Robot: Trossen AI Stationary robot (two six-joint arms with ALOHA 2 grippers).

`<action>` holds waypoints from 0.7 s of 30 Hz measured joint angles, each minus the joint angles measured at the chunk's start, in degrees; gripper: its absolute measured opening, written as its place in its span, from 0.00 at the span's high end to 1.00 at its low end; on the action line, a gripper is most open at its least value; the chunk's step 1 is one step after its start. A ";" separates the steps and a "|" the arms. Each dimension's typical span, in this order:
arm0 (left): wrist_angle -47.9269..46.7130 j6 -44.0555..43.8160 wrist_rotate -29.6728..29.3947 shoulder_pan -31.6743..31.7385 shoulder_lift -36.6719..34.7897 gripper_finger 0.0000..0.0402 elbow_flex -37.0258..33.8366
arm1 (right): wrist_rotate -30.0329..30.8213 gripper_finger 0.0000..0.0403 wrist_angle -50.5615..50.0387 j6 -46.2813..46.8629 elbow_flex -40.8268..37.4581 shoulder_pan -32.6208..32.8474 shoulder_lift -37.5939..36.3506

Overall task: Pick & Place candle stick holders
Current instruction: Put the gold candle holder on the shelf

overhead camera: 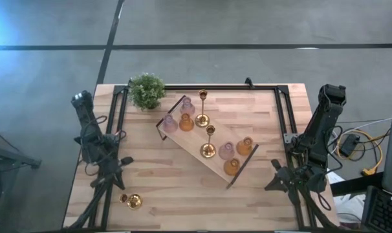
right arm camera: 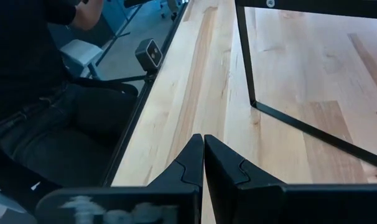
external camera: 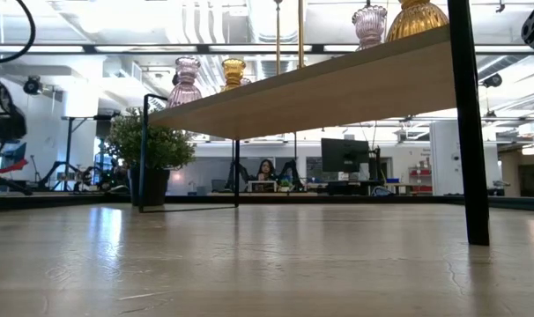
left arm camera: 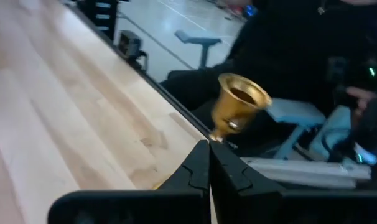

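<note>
A shiny gold candle stick holder (overhead camera: 132, 200) is at the table's near left corner, and its cup (left arm camera: 239, 102) shows just past my left gripper (left arm camera: 208, 149), which is shut and empty. My right gripper (right arm camera: 204, 146) is shut and empty, low over the table's near right part (overhead camera: 272, 178). Two more gold holders (overhead camera: 202, 111) (overhead camera: 209, 144) stand on the long wooden tray (overhead camera: 199, 152). Pink glass holders (overhead camera: 169, 123) and amber ones (overhead camera: 231, 166) stand there too. My left gripper points at the gold holder's thin stem (left arm camera: 214, 135) just under the cup, with nothing between its two fingertips. The cup stands out beyond the fingertips, tilted, its mouth upward. The base rests on the table.
The tray stands on black legs (external camera: 468, 132), slanting across the table's middle. A green potted plant (overhead camera: 146, 90) is at the far left. A black frame (overhead camera: 283, 116) runs round the table top. A person in dark clothes (right arm camera: 45, 112) sits along the near edge.
</note>
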 joint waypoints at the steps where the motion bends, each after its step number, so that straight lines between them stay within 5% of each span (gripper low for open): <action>1: 0.04 0.95 -0.53 -1.29 0.01 1.00 -0.04 | 0.00 0.98 -0.04 0.00 0.00 -0.02 0.00; 7: -1.10 2.44 -2.37 -7.03 0.07 1.00 0.16 | 0.04 0.98 0.00 0.09 0.00 -0.02 0.00; 21: -2.01 -4.19 1.97 -7.28 2.25 0.95 0.41 | 3.21 0.98 0.11 0.20 0.00 -0.02 0.00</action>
